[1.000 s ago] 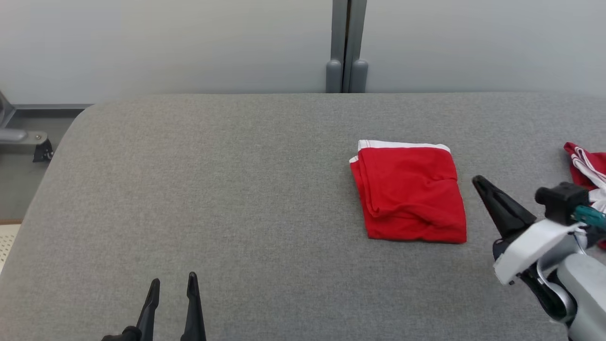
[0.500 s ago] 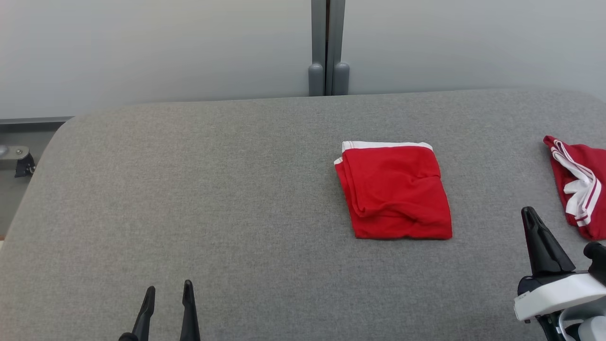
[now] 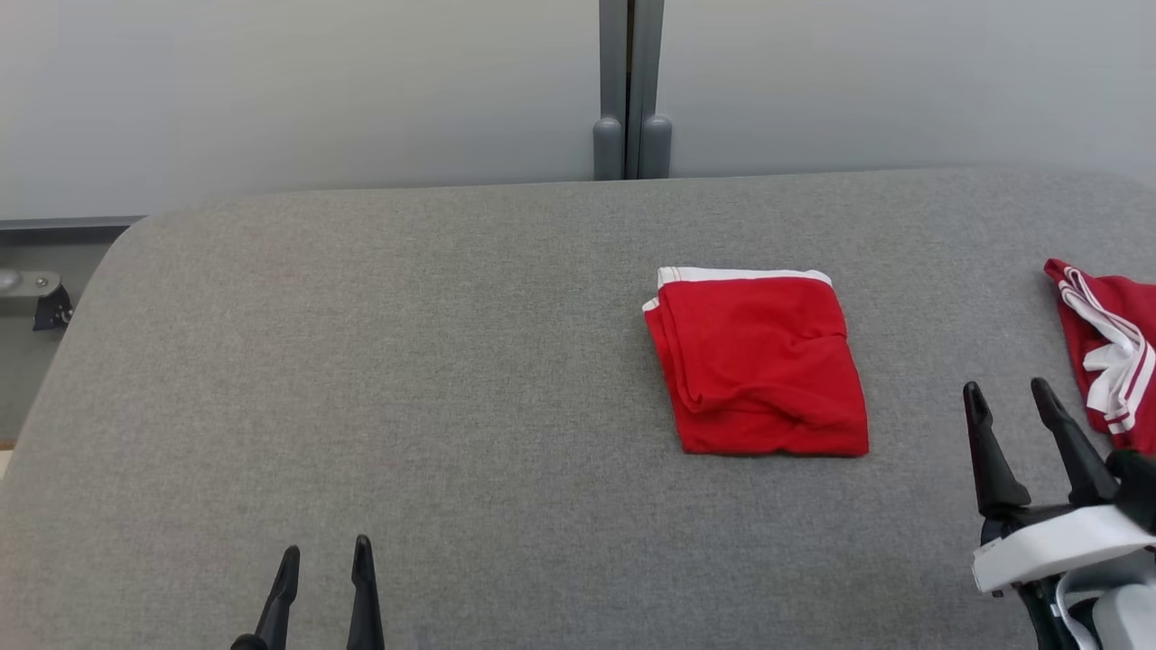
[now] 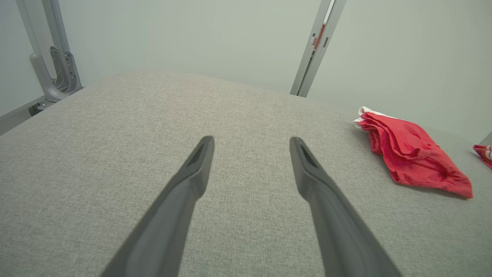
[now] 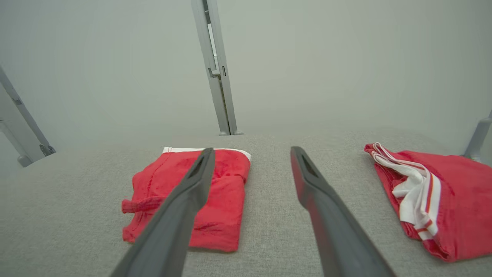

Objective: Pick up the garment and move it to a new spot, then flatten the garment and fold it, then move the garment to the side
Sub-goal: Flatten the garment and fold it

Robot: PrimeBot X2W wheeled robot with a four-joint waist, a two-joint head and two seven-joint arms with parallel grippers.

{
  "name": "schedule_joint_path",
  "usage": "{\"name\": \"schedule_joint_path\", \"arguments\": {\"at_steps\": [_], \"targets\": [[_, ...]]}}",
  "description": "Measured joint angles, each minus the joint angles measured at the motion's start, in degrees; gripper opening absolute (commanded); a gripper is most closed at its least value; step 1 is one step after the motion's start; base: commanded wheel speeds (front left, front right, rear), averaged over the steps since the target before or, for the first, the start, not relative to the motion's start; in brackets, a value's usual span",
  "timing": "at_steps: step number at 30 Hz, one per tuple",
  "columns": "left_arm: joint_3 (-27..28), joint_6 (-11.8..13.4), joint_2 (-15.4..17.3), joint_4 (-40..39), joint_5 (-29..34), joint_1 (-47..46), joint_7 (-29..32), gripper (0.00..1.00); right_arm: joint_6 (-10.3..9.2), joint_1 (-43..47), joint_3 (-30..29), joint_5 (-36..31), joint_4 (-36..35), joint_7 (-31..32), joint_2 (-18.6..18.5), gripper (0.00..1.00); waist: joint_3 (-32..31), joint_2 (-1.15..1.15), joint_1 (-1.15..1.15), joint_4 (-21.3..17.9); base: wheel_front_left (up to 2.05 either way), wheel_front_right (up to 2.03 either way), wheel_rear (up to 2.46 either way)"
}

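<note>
Right claw [image 3: 1005, 388] has backed off from the folded red garment [image 3: 757, 366]. A second ago its fingers were pressed together and the tip sat just off the garment's right edge. Now it is pulled back toward the robot, well clear of the cloth, fingers spread and holding nothing. Part of the earlier shift in the picture is the head camera moving. The garment itself looks the same: same fold, same creases.

The garment lies flat in a compact rectangle, white waistband on the edge away from the robot, layered fold edges on its left side. Nothing touches it.

Judgement: the fold looks finished and the claw has just let go. Whether this counts as "to the side" is unclear, so a last slide may still be needed.

Left claw [image 3: 326, 547] is far to the garment's left and nearer the robot, fingers parted, empty, low over bare surface.

A second red piece with white stripes [image 3: 1115, 352] lies well right of the garment, loosely bunched and cut off by the frame edge. It is apart from the right claw.

Tabletop [image 3: 406, 361] is covered in grey woven fabric, with a rounded corner far left of the garment and no visible wrinkles.

Behind the garment is a pale plain wall [image 3: 271, 90], with a grey vertical post [image 3: 632, 90] a bit to the garment's left. A metal bracket [image 3: 36, 302] sits past the tabletop's left end.
</note>
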Motion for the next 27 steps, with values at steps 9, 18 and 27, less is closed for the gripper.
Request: {"name": "schedule_joint_path", "arguments": {"at_steps": [9, 18, 27], "targets": [[-1.25, -0.49, 0.00, -0.04, 0.35, -2.09, 0.00, 1.00, 0.00, -12.74, 7.33, -0.49, 11.34, -0.01, -4.34, 0.00, 3.25, 0.00, 0.00, 1.12, 0.00, 0.00, 0.00], [-3.93, -0.55, 0.00, 0.46, -0.07, -6.31, 0.00, 1.00, 0.01, -27.77, 21.75, -0.64, 28.32, 3.45, -4.08, 0.00, 7.28, 0.00, 0.00, 3.69, 0.00, 0.00, 0.00], [-5.26, 0.21, 0.00, 0.74, -1.18, -6.87, 0.00, 1.00, 0.01, -31.86, 31.37, 5.19, 35.70, 2.27, -3.76, 0.00, 8.78, 0.00, 0.00, 6.83, 0.00, 0.00, 0.00]]}}
